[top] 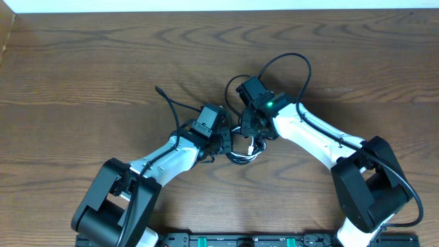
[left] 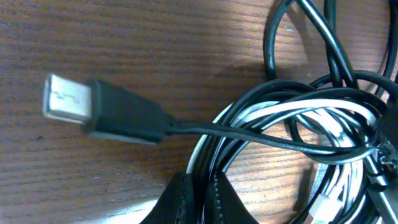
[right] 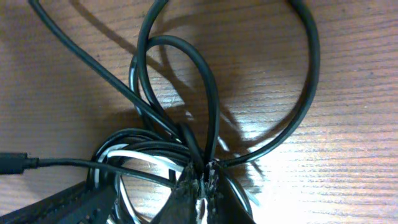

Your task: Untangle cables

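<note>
Between the two sets of jaws, at the middle of the wooden bench (top: 82,62), lies a tight tangle: the black cable (right: 214,93) coiled in several loops, with the white cable (left: 298,115) threaded through them. The left jaws are together, seemingly pinching black strands at the edge of the coil. Just beyond their tips, the black cable's flat plug (left: 102,111) sticks out free over the wood. The right jaws are also together, clamped where several black loops cross. A bit of white shows right at their tips, so they may hold both cords. Two tall black loops fan out ahead of the right jaws. Both grips sit close together on the same bundle. The likely risk: if the arms pull apart now, the loops would cinch around the white cable and tighten the knot instead of freeing it. Thin strands could also slip from the closed tips, or the plug could snag inside a loop.
</note>
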Controlling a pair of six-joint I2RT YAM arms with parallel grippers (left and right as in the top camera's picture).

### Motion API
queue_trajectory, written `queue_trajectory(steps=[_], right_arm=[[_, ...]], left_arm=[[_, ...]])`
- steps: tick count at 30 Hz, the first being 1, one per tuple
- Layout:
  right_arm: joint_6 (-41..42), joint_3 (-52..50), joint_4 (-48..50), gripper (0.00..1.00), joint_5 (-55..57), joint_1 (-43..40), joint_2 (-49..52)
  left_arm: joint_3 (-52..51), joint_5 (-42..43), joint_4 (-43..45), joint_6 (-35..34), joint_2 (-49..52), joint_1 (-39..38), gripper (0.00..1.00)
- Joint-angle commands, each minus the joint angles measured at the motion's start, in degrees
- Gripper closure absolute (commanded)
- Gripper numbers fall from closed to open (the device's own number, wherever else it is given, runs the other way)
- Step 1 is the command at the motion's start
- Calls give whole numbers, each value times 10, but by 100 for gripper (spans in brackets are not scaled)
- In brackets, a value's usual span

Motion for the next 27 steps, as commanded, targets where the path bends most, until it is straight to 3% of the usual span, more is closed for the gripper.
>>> queue_trajectory(steps=[1, 12, 27], right_arm=[[7, -8, -3, 99, 53, 4, -9], [-13, -34, -37, 99, 212, 3, -9], [-13, -53, -63, 98, 237, -48, -9]], left_arm=[[-16, -23, -9, 6, 21, 3, 92], [-16, -23, -9, 6, 21, 3, 92], [-16, -23, -9, 6, 21, 3, 92]])
